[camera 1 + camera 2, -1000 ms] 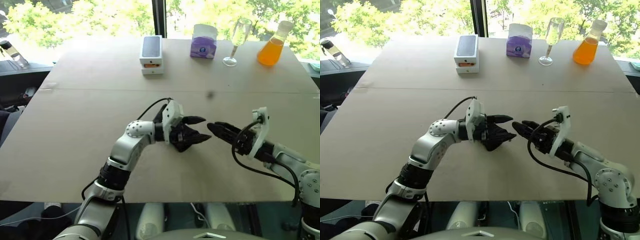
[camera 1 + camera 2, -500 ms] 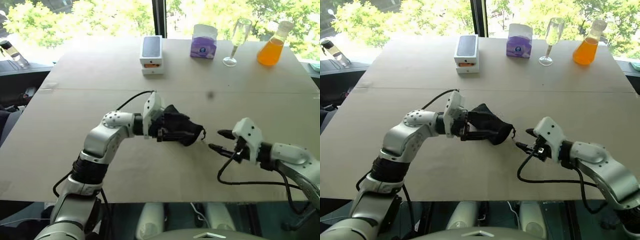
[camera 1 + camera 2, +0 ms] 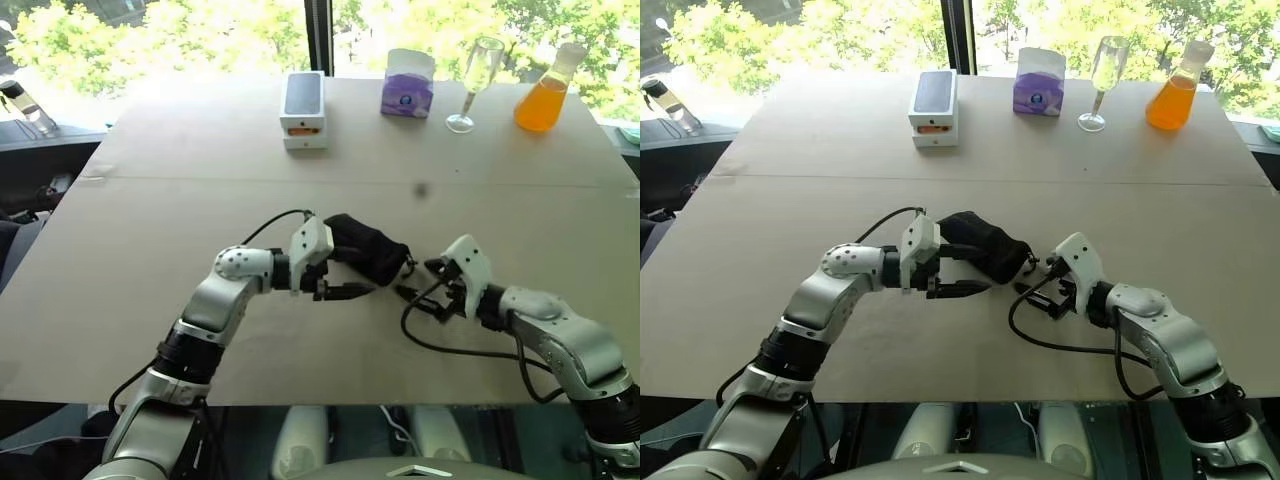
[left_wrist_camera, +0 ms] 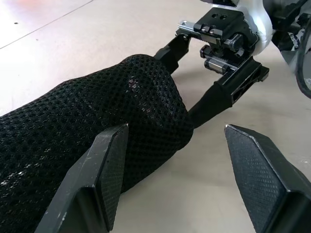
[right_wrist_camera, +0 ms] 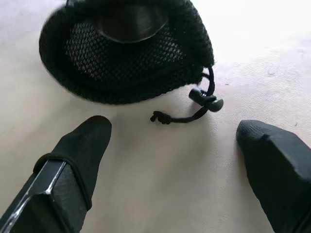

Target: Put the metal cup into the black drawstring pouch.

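The black drawstring pouch (image 3: 368, 248) lies on its side on the brown table (image 3: 150, 230), between my two grippers. Its mouth faces my right gripper (image 3: 418, 281), which is open just short of it, low over the table. In the right wrist view a dull grey round shape, the metal cup (image 5: 129, 22), sits inside the pouch's mouth, and the cord with its toggle (image 5: 204, 99) trails on the table. My left gripper (image 3: 355, 277) is open at the pouch's closed end. One of its fingers (image 4: 109, 160) rests against the mesh, and the other stands well clear.
Along the table's far edge stand a white phone box (image 3: 303, 108), a purple tissue box (image 3: 407, 85), a tall stemmed glass (image 3: 478, 75) and a flask of orange liquid (image 3: 545, 95). A seam (image 3: 200, 180) crosses the table beyond the pouch.
The pouch, held up by my left gripper before, now lies on the table with that gripper open beside it. My right gripper has opened wide and sunk toward the pouch's mouth.
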Tool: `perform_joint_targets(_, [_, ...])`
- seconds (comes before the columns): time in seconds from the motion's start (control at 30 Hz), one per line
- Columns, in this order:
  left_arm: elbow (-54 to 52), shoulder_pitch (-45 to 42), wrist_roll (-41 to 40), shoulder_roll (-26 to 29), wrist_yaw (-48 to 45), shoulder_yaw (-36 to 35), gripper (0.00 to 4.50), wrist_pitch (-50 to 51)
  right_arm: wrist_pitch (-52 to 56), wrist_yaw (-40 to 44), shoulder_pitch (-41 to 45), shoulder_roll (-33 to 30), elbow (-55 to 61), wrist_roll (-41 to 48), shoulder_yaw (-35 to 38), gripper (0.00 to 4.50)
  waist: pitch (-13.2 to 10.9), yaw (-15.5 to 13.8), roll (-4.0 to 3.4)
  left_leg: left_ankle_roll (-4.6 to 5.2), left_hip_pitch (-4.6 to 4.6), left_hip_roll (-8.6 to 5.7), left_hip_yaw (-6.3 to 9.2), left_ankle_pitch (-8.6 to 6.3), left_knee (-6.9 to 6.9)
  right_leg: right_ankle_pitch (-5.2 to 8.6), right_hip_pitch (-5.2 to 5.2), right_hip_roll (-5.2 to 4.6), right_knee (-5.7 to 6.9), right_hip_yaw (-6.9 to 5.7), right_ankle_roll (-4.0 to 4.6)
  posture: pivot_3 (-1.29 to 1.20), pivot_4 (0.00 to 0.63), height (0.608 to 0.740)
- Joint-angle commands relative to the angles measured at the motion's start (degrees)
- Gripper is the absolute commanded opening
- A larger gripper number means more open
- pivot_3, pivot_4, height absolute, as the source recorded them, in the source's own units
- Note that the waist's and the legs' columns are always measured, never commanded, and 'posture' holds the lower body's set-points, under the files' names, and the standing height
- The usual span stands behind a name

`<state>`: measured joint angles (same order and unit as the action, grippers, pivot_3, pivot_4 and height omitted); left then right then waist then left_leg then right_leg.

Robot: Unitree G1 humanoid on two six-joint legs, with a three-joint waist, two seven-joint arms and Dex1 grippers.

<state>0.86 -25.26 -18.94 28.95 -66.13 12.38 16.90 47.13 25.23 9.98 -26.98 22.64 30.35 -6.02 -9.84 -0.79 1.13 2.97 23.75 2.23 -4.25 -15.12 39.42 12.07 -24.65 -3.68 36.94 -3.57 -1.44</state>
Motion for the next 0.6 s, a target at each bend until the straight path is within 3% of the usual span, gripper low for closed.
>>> perform_joint_targets(0.03, [-0.59, -0.05, 0.21, -0.08, -0.14, -0.44, 3.29, -1.41, 5.04, -4.6, -0.18, 3.31, 3.4, 2.32, 2.29, 4.45, 0.01, 0.11, -0.02, 0.0, -0.02, 0.0, -0.03, 0.0, 0.0, 0.0, 0.0, 0.0, 0.03, 0.03, 0.0, 0.0, 0.15, 0.737])
perform_joint_targets(0.17, [-0.58, -0.11, 0.18, 0.09, -0.18, -0.74, 3.29, -1.52, 7.46, -10.92, -1.04, 8.1, 4.32, -0.84, 0.22, 4.45, 0.03, 0.14, -0.03, 0.05, -0.04, 0.01, -0.02, -0.03, 0.0, 0.0, -0.01, 0.0, 0.06, 0.02, 0.0, 0.0, 0.15, 0.737])
perform_joint_targets(0.33, [-1.1, 0.2, 0.01, 0.51, -0.21, -0.99, 3.29, -1.35, 6.5, -14.48, -2.59, 9.58, 3.9, -7.24, -5.87, 4.45, 0.28, 0.3, 0.03, 0.09, -0.06, 0.01, -0.04, -0.05, 0.0, 0.0, -0.01, 0.0, 0.07, 0.04, 0.0, 0.0, 0.15, 0.737])
perform_joint_targets(0.43, [-1.56, 0.36, -0.06, 0.63, -0.13, -0.99, 3.29, -1.02, 2.99, -14.33, -3.9, 4.22, 2.28, -15.8, -13.28, 3.67, 0.56, 0.34, 0.04, 0.11, -0.09, 0.0, -0.05, -0.06, 0.0, 0.01, 0.0, 0.0, 0.09, 0.05, 0.0, 0.0, 0.15, 0.737])
perform_joint_targets(0.47, [-1.66, 0.42, -0.09, 0.66, -0.13, -0.99, 3.29, -0.94, 2.2, -14.02, -4.45, 3.22, 2.13, -17.18, -14.23, 3.07, 0.66, 0.33, 0.05, 0.11, -0.09, 0.0, -0.06, -0.07, 0.0, 0.01, 0.0, 0.0, 0.09, 0.05, -0.01, 0.0, 0.15, 0.737])
perform_joint_targets(0.57, [-1.38, 0.5, -0.08, 0.78, -0.42, -0.92, 3.29, -1.08, 1.33, -13.24, -5.72, 2.88, 2.67, -17.26, -12.74, 2.15, 1.01, 0.08, 0.03, 0.11, -0.1, 0.0, -0.02, -0.07, -0.01, 0.03, 0.01, 0.0, 0.09, 0.03, 0.0, 0.0, 0.15, 0.737])
perform_joint_targets(0.6, [-1.02, 0.42, 0.0, 0.75, -0.56, -0.83, 3.29, -1.27, 1.15, -13.1, -5.81, 2.79, 2.68, -17.37, -11.83, 1.58, 1.09, 0.0, 0.04, 0.11, -0.1, 0.0, -0.01, -0.07, -0.01, 0.03, 0.02, 0.0, 0.08, 0.02, 0.0, 0.0, 0.15, 0.737])
